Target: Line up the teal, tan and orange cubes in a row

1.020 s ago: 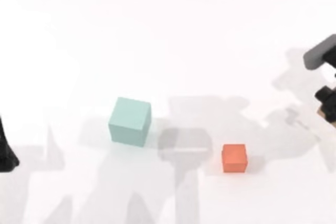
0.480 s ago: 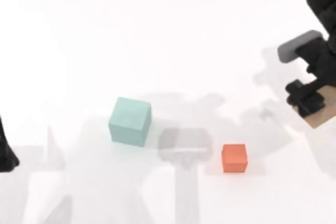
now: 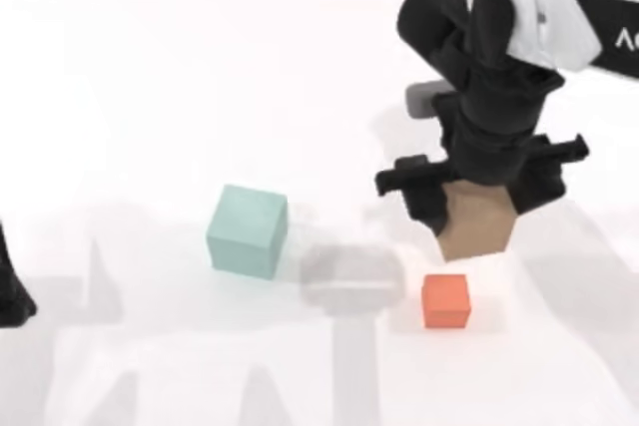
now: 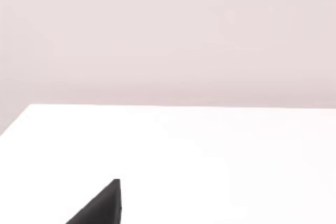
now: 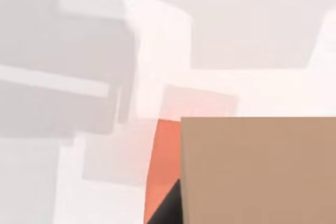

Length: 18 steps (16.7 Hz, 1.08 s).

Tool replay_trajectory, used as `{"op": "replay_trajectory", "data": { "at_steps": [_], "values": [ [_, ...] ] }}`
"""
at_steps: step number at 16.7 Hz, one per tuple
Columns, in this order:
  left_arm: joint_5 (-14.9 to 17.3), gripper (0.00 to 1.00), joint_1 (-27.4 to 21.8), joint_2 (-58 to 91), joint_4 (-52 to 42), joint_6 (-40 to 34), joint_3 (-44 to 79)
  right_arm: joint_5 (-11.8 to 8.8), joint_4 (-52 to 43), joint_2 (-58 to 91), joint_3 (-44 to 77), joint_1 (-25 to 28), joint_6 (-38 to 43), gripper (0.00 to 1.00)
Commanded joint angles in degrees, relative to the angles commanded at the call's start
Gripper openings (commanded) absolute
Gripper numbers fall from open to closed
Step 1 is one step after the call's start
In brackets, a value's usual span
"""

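- The jaws of the right gripper [image 3: 477,209] are closed on the tan cube [image 3: 479,221], which hangs above the table [image 3: 140,77].
- Just below and beside the jaws sits the orange cube [image 3: 445,300]; the teal cube [image 3: 248,231] is farther away, with a gap between these two.
- The step seems to be carrying; the next move probably needs lowering the tan cube in line with the others.
- The right wrist view shows tan cube partly hiding orange; the top view shows them apart.
- The left gripper [image 3: 12,296] stays parked far away; its jaws cannot be told.
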Motion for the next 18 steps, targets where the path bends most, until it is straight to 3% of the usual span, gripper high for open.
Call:
{"op": "replay_trajectory", "data": {
  "at_steps": [4,7,14,18],
  "values": [
    [0.0,1.0,0.0,0.0,0.0,0.0,0.0,0.3,-1.5,1.3,3.6,8.7,16.6,0.0],
    [0.0,1.0,0.0,0.0,0.0,0.0,0.0,0.4,-2.1,1.8,5.1,12.7,23.1,0.0],
    [0.0,1.0,0.0,0.0,0.0,0.0,0.0,0.3,-1.9,1.7,5.1,13.2,24.3,0.0],
    [0.0,1.0,0.0,0.0,0.0,0.0,0.0,0.4,3.3,3.2,1.4,13.3,24.5,0.0]
  ]
}}
